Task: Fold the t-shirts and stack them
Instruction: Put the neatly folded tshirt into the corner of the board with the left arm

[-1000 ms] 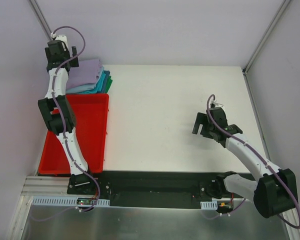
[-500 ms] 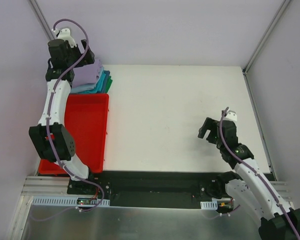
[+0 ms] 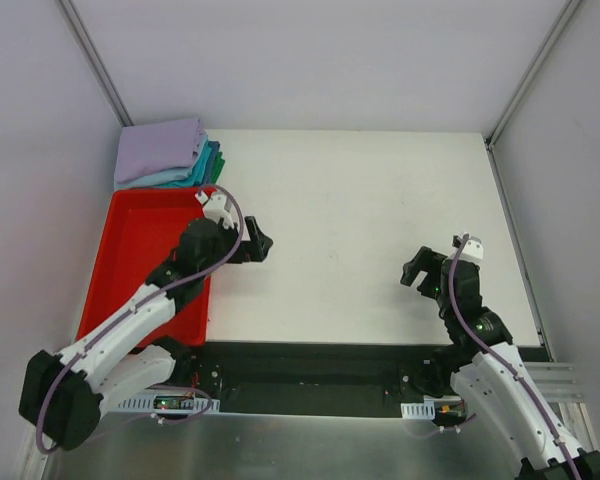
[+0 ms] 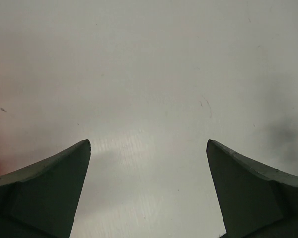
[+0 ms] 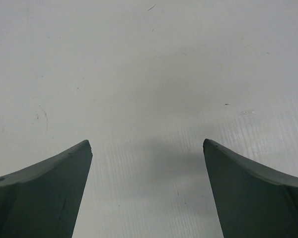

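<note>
The t-shirts (image 3: 165,152) lie in a neat stack at the table's far left corner, the lavender-purple one on top, with light blue, teal and green edges showing below it on the right. My left gripper (image 3: 262,245) is open and empty over the bare white table (image 3: 360,210), just right of the red bin and well in front of the stack. My right gripper (image 3: 418,268) is open and empty over the table at the near right. Both wrist views show only bare table between spread fingers (image 4: 49,188) (image 5: 44,188).
A red plastic bin (image 3: 130,250) stands at the near left, in front of the stack, with the left arm lying across its right side. The back wall and side posts close in the table. A black base strip runs along the near edge.
My left arm has pulled back from the stack at the far left corner and swung nearer and to the right, its gripper now over the bare table just right of the bin. My right gripper has drawn slightly nearer.
</note>
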